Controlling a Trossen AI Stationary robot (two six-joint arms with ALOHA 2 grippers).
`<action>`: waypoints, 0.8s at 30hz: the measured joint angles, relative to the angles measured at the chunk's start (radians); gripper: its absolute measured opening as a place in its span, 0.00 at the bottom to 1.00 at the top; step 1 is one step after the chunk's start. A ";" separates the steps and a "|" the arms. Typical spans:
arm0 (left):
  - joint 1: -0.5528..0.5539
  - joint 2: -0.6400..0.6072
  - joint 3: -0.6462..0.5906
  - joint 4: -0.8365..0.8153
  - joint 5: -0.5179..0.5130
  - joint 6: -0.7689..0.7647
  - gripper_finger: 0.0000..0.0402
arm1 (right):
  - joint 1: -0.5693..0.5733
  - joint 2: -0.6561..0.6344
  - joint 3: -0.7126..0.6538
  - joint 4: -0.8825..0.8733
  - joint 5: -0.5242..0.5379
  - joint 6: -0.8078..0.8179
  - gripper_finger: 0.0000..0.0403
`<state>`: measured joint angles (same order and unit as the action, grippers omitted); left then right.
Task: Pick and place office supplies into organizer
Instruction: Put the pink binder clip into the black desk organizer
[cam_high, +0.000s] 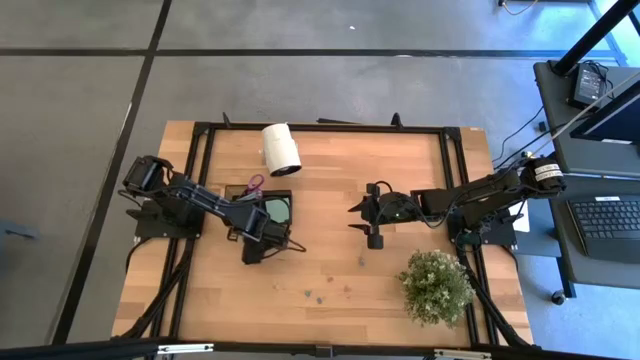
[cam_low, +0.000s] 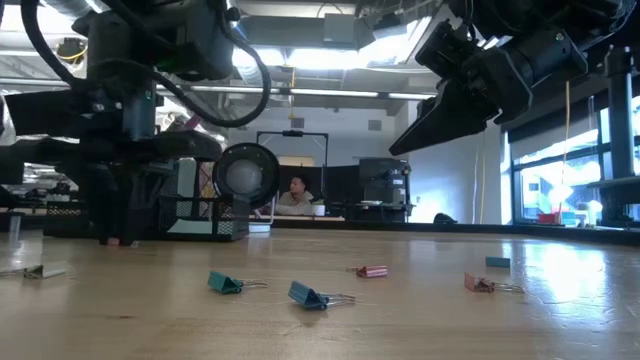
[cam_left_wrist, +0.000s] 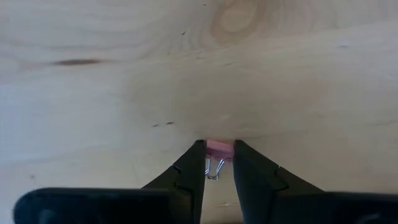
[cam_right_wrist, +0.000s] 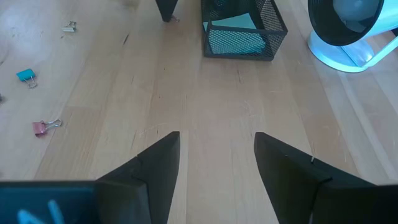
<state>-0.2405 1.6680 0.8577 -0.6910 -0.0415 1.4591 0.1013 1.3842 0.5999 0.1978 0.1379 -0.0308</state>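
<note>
Straddling a small pink binder clip (cam_left_wrist: 219, 149) on the wooden worktop (cam_high: 330, 290), the left pincer (cam_left_wrist: 218, 148) has a finger at each side of it, apparently touching, though a firm grasp cannot be confirmed. The black mesh organizer (cam_right_wrist: 242, 28) stands just beside it, a pale green pad inside. The right pincer (cam_right_wrist: 216, 140) hovers released at right; other clips (cam_low: 227, 283) lie scattered nearer.

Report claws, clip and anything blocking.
Left claw down at table, fingers astride pink clip. Right claw open, empty, hovering mid-table. Organizer beyond; nothing blocking.
</note>
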 joint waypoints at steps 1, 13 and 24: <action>0.000 0.000 0.000 0.000 0.000 -0.025 0.16 | 0.000 0.000 0.000 0.000 0.000 0.000 0.52; 0.000 0.001 0.000 -0.012 -0.008 -0.624 0.13 | 0.000 0.000 0.000 0.000 0.000 -0.009 0.52; -0.001 -0.003 0.009 -0.040 -0.030 -1.576 0.13 | 0.000 0.000 0.000 0.000 0.000 -0.030 0.52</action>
<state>-0.2413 1.6653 0.8665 -0.7309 -0.0717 -0.1171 0.1011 1.3842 0.5999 0.1978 0.1379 -0.0608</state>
